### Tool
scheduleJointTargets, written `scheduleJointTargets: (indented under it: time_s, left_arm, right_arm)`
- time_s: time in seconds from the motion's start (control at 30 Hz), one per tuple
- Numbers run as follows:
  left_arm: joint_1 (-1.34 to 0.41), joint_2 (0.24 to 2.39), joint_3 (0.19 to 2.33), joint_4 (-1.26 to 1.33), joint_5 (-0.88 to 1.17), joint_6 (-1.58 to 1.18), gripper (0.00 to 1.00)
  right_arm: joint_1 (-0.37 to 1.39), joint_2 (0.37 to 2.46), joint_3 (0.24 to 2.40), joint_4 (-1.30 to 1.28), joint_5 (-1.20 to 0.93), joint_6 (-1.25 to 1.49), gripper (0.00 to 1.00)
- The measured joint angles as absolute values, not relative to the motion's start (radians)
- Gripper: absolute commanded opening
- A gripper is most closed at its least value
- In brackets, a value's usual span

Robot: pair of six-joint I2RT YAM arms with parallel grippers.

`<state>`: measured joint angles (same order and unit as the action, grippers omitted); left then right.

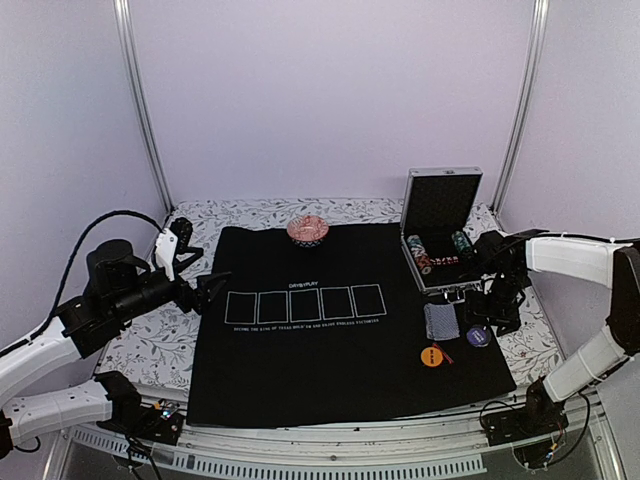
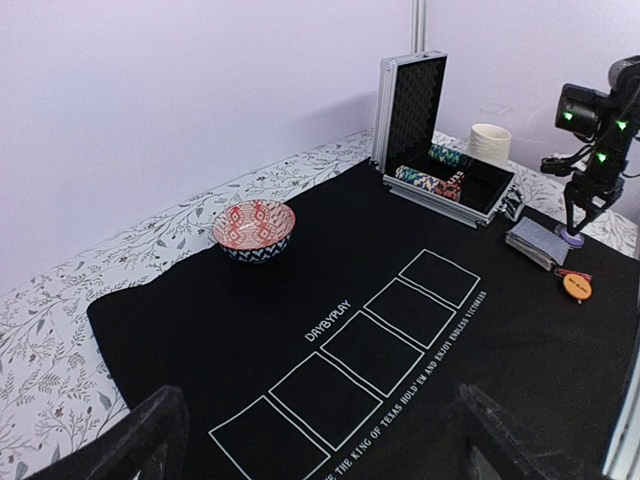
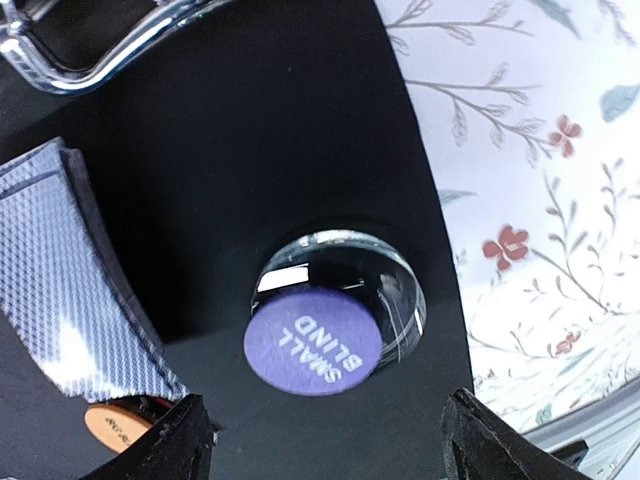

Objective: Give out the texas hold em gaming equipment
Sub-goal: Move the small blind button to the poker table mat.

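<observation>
A blue "SMALL BLIND" button [image 3: 314,340] lies on the black mat [image 1: 330,370] near its right edge, also in the top view [image 1: 478,337]. My right gripper [image 3: 322,440] is open, hovering just above the button with a finger on each side. The deck of blue-grey cards [image 1: 441,321] lies left of it, also in the right wrist view [image 3: 70,270]. An orange button [image 1: 431,355] lies nearer the front. Striped chips [image 1: 420,254] sit in the open silver case [image 1: 445,240]. My left gripper [image 1: 212,290] is open and empty over the mat's left edge.
A red patterned bowl [image 1: 308,231] stands at the mat's far edge. A white cup [image 2: 489,144] stands to the right of the case. The floral tablecloth [image 1: 145,340] borders the mat. Frame posts rise at the back corners.
</observation>
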<state>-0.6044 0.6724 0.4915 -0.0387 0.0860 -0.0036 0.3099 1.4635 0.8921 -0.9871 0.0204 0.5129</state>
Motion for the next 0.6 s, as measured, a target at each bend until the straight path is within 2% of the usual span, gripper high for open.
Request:
scheduleJointTargets:
  time_s: [0.23, 0.6]
  left_arm:
    - [-0.604, 0.674, 0.492, -0.038, 0.086, -0.003, 0.93]
    - [-0.604, 0.677, 0.492, -0.039, 0.086, -0.003, 0.93]
  right_arm:
    - [0.293, 1.534, 0.883, -0.914, 0.022, 0.449, 0.77]
    - [0.284, 1.602, 0.886, -0.891, 0.045, 0.411, 0.59]
